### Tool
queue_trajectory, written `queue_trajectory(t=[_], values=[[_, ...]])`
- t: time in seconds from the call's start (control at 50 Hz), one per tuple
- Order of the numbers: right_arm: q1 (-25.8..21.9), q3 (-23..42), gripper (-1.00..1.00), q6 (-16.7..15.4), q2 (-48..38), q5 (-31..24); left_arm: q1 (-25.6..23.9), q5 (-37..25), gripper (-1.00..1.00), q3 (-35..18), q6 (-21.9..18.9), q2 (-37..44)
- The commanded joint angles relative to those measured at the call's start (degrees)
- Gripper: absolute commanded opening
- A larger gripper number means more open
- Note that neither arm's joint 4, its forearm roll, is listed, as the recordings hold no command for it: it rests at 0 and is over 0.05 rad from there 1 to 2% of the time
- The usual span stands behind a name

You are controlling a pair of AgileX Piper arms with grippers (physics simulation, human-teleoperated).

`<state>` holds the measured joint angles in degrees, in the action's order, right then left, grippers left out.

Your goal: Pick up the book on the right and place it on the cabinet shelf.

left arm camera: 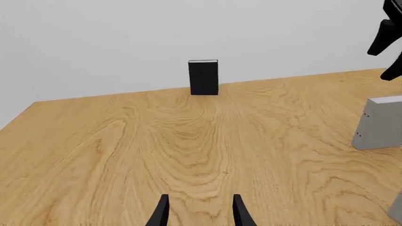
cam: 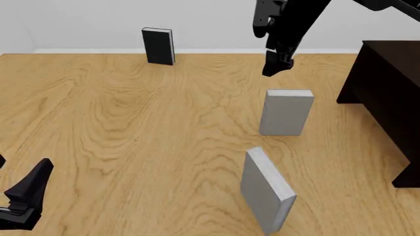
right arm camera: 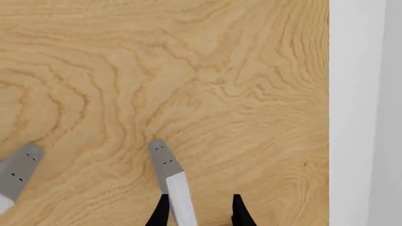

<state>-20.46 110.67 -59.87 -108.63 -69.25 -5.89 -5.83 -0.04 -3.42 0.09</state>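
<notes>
Presently: book (cam: 286, 112), grey, upright at centre right of the front view, facing the camera; top edge exposed for a descent from above. Right gripper (cam: 276, 66) hangs just above and behind it, fingers parted, nothing held; in its wrist view the book's top edge runs between them. Larger grey book (cam: 266, 191), lower centre, angled. Black book (cam: 158, 45), upper left. Cabinet (cam: 387, 93), right edge. Left gripper (left arm camera: 199, 209) idle low over bench (cam: 131, 132), fingers apart, empty.
</notes>
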Motion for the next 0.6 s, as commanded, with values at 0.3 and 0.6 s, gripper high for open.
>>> queue_trajectory(t=[0.3, 0.6], values=[[-0.90, -3.35, 1.00, 2.39, -2.26, 2.90, -0.12, -0.76, 1.00, 0.02, -0.08, 0.01], [0.08, -3.96, 1.00, 2.46, -3.89, 4.80, -0.14, -1.17, 1.00, 0.02, -0.17, 0.02]])
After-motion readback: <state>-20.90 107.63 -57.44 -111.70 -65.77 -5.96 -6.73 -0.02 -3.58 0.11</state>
